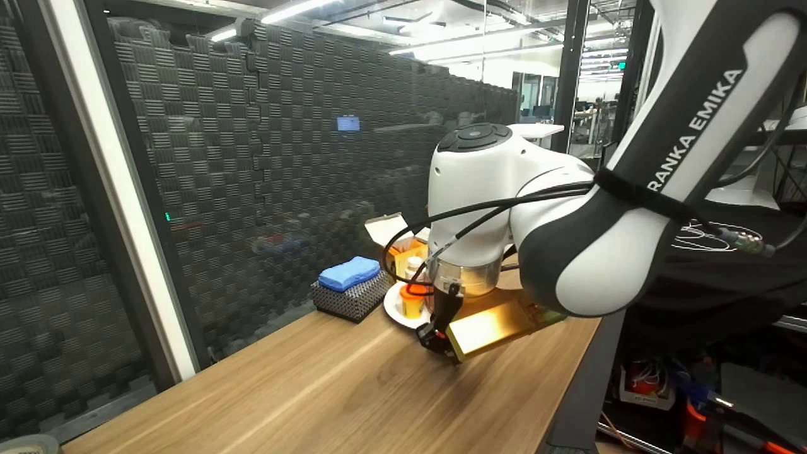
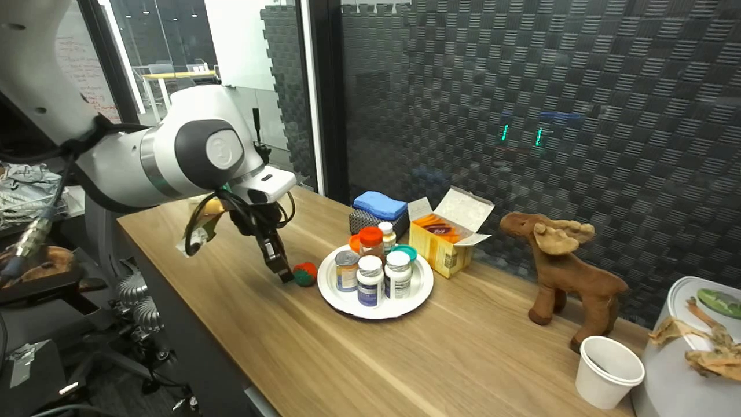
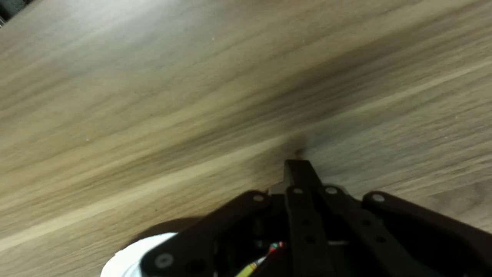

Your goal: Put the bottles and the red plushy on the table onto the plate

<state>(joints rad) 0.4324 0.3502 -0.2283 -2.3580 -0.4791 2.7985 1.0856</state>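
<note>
In an exterior view, bottles [image 2: 370, 281] stand on the central plate [image 2: 419, 288]; the red plushy [image 2: 305, 274] lies on the table [image 2: 347, 359] just left of it, beside the claw [image 2: 284, 275]. In the wrist view, its fingers [image 3: 305, 204] are closed, bottom centre. In an exterior view, a blue sponge [image 1: 348, 273] tops a black box [image 1: 350, 306] near mid-frame.

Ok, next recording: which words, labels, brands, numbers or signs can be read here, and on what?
"RANKA EMIKA" on the robot arm; no letter shows before the R.
Labels on the bottles: too small to read.
Marks on the packets in the yellow box: too small to read.
Handwriting on the pale panel: too blurred.
</note>
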